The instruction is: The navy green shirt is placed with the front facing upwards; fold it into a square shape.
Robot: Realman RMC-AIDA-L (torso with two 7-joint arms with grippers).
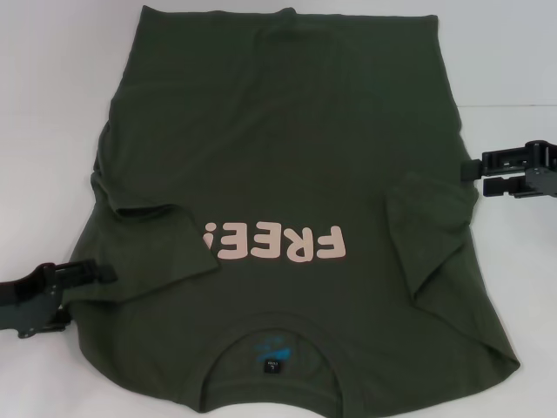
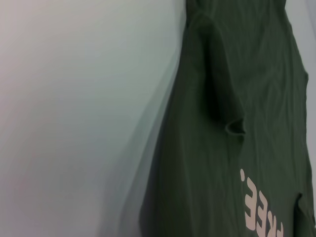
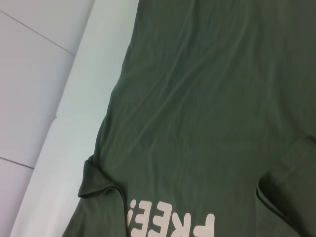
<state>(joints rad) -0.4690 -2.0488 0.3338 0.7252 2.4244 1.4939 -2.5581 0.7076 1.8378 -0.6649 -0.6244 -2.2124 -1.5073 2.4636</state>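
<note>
Large dark olive-green cotton short-sleeved T-shirt (image 1: 287, 174) lies spread flat, front up, on white table (image 1: 52, 104), collar toward the robot, hem at far edge. Pale pink "FREE!" lettering (image 1: 274, 245) on chest, reads upside down from head view. Small black neck label (image 1: 272, 366) with blue print inside collar. Both sleeves are folded inward onto the body: left sleeve (image 1: 152, 235) and right sleeve (image 1: 431, 226). Left gripper (image 1: 91, 273) sits low at shirt's left edge near the shoulder, fingers wide apart. Right gripper (image 1: 474, 177) is at shirt's right edge beside the folded sleeve, fingers apart, clamped on nothing.
</note>
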